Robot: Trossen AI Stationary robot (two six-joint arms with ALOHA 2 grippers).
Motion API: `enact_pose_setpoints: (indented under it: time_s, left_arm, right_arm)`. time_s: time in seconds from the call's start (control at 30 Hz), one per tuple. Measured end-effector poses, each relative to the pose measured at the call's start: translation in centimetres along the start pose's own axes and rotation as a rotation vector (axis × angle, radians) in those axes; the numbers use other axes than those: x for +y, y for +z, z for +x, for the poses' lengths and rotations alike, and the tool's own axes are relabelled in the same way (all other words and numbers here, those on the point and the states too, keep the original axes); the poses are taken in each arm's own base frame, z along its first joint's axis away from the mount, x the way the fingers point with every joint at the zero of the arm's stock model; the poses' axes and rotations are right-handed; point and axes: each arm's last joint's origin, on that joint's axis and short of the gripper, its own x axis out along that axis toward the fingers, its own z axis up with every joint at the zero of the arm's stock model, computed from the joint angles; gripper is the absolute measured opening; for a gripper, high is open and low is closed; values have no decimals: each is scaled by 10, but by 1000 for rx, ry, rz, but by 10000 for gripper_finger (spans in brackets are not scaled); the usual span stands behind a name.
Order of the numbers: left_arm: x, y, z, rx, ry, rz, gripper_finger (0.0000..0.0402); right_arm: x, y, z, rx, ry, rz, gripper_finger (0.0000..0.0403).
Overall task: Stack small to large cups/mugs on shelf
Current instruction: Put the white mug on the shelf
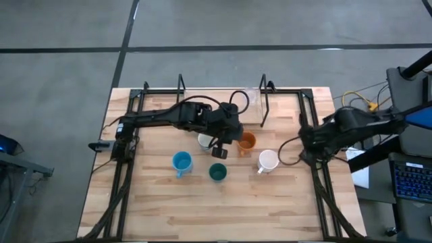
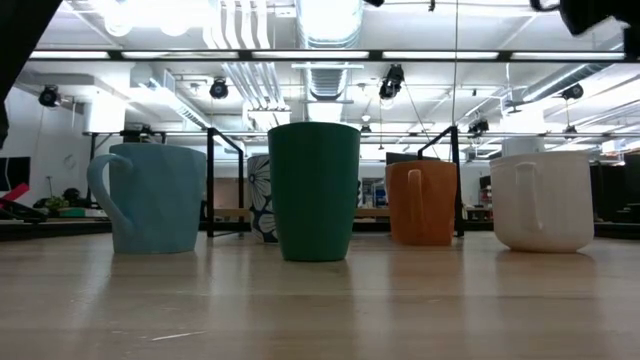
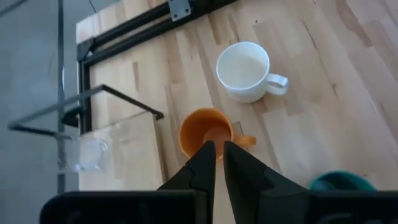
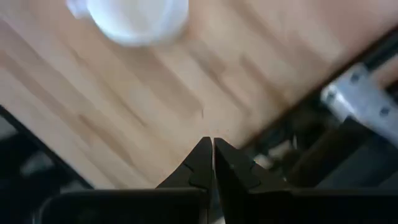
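We judge we are early, only the clear glass shelved: left gripper [image 3: 215, 163], jaws nearly closed and empty, hovers above the orange ceramic mug [image 3: 208, 133] on the wooden tabletop [image 1: 270, 202] and must open to grasp it; right gripper [image 4: 212, 163], closed and empty, moves near the table's right edge.

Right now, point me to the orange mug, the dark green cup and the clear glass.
orange mug [image 3: 205, 132]: left wrist view, on its inner wall near the rim.
dark green cup [image 1: 217, 173]: high view, on its open mouth.
clear glass [image 3: 89, 154]: left wrist view, on its base, resting on the shelf.
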Motion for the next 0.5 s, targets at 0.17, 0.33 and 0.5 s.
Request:
enact_pose_setpoints:
  time_s: [0.17,0.33,0.5]
  left_arm:
    - [-1,-1,0,16,-2,-4,18]
    - [-1,-2,0,26,-2,-27,18]
    - [-1,-2,-3,20,0,-58,18]
  right_arm:
    - [3,-1,22,193,12,-60,9]
    - [6,0,41,366,50,-186,9]
    - [9,5,60,428,16,-319,9]
